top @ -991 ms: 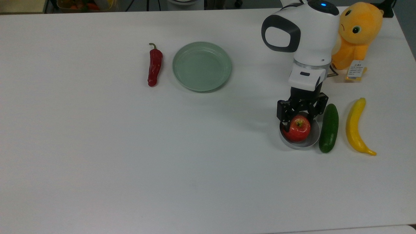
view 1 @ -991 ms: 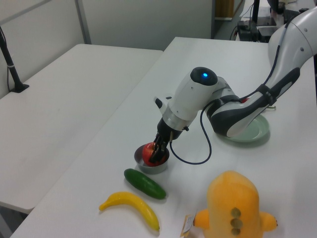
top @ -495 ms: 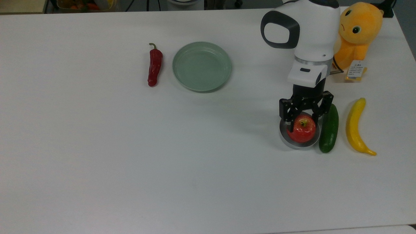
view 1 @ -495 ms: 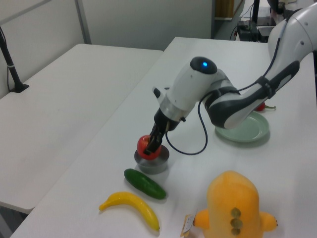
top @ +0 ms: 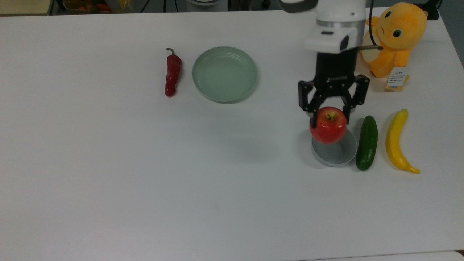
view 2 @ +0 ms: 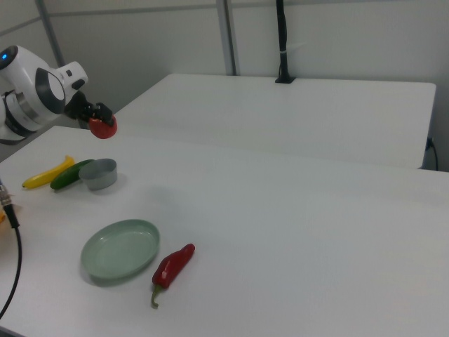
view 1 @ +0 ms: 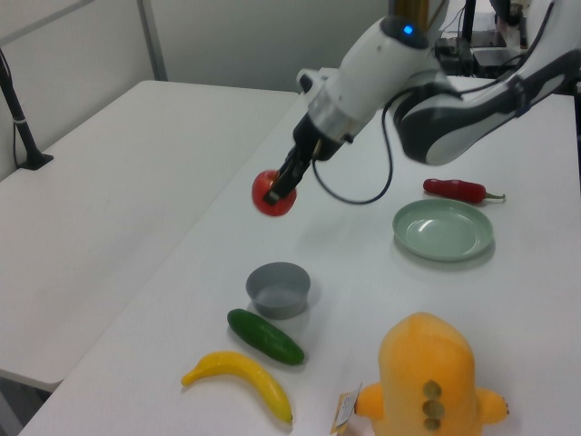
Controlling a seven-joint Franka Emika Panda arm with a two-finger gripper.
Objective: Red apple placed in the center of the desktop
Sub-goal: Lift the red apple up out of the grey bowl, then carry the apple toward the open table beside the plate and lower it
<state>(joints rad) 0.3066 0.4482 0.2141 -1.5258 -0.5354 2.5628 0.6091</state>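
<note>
I have the gripper (top: 330,110) clamped on the red apple (top: 328,125), carried high above the grey bowl (top: 335,152) so it clears the rim. The desktop (top: 145,181) centre lies toward the top view's left. Arm reaches out, wrist pointing down.

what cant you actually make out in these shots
- Print on the tag of the plush toy: too small, top view.
- Toy's face: turned away, left view.
- Arm's upper part: cut off by the top edge, top view.
- Far side of the apple: hidden by the gripper.
- Boxes at the top edge: cut off.
</note>
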